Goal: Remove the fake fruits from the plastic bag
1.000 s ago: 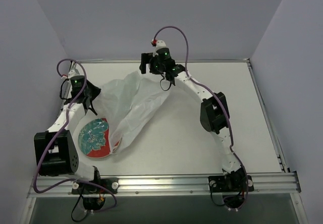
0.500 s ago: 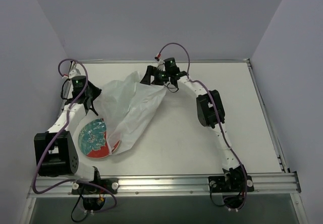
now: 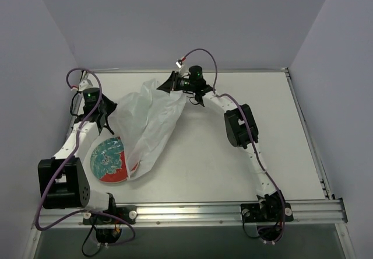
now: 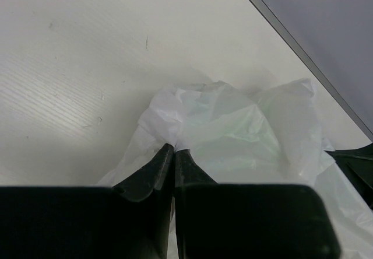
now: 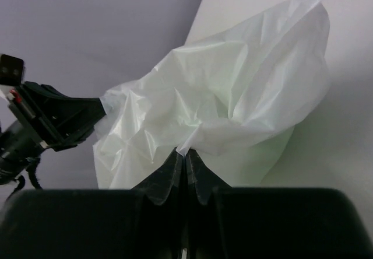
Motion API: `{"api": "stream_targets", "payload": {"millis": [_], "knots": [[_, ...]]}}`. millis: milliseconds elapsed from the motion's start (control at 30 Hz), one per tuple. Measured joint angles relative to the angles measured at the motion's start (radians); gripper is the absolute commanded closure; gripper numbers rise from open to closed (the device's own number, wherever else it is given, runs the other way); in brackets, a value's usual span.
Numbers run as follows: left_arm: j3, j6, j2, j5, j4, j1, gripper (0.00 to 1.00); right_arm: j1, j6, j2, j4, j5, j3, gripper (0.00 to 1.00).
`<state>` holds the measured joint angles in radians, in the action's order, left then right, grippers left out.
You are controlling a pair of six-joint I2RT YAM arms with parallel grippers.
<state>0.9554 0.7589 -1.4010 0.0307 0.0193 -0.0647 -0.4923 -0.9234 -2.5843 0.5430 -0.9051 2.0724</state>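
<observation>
Two arms reach over the white table, and we see them meet at the largest thing on it, the thin white plastic bag. The bag lies crumpled across the left half of the table, running from the far edge toward the near left. There its lower end covers the right side of the red-rimmed plate, which sits flat on the table near the left arm. The left claw is closed tight, with a fold of the bag's film pinched between its tips at the bag's left edge. The right claw is likewise closed, nipping a pleat of film at the bag's far end. We make out only a faint green tinge through the film; the fruits themselves we cannot pick out.
</observation>
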Motion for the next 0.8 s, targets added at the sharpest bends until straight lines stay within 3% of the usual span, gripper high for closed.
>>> {"api": "stream_targets", "payload": {"millis": [267, 433, 567, 600, 667, 700, 767, 800], "knots": [[-0.005, 0.000, 0.040, -0.049, -0.050, 0.000, 0.98, -0.014, -0.047, -0.015, 0.094, 0.004, 0.242, 1.00], [-0.038, 0.007, 0.073, -0.084, -0.071, 0.000, 0.98, -0.020, 0.026, -0.031, -0.024, 0.055, 0.405, 1.00], [-0.074, 0.015, 0.099, -0.105, -0.095, 0.000, 0.98, -0.005, 0.051, -0.060, -0.068, 0.110, 0.416, 0.97], [-0.083, 0.017, 0.108, -0.111, -0.097, 0.000, 0.98, 0.000, 0.066, -0.076, -0.092, 0.132, 0.409, 0.91], [-0.098, 0.021, 0.126, -0.120, -0.101, 0.000, 0.97, 0.006, 0.089, -0.106, -0.144, 0.169, 0.401, 0.88], [-0.103, 0.023, 0.134, -0.125, -0.104, 0.000, 0.98, 0.009, 0.101, -0.119, -0.171, 0.187, 0.395, 0.80], [-0.103, 0.027, 0.143, -0.130, -0.108, 0.000, 0.98, 0.017, 0.119, -0.139, -0.223, 0.223, 0.384, 0.54], [-0.103, 0.029, 0.145, -0.133, -0.108, 0.000, 0.98, 0.021, 0.130, -0.144, -0.242, 0.239, 0.379, 0.33]]}}
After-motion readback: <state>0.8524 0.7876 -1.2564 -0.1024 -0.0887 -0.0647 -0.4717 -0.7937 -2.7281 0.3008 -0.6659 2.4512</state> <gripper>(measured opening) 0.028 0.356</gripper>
